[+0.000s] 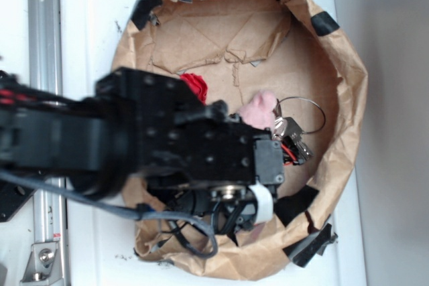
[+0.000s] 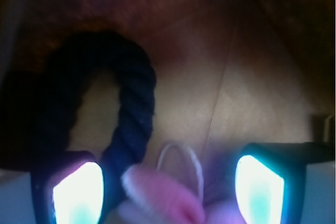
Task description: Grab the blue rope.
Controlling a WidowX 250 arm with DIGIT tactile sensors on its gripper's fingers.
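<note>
Wrist view shows your pincer (image 2: 168, 187) open, empty, low over the paper-lined surface (image 2: 247, 82). The blue rope (image 2: 134, 108) lies left of centre, its nearer leg running away from you just beside the left finger (image 2: 79, 192). Judged: shift left to straddle it.

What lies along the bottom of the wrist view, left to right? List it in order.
Left glowing finger pad → blue rope, its right strand running down beside that pad → pink plush with a thin white loop above it → right glowing finger pad. The gripper stands open over the brown paper.
</note>
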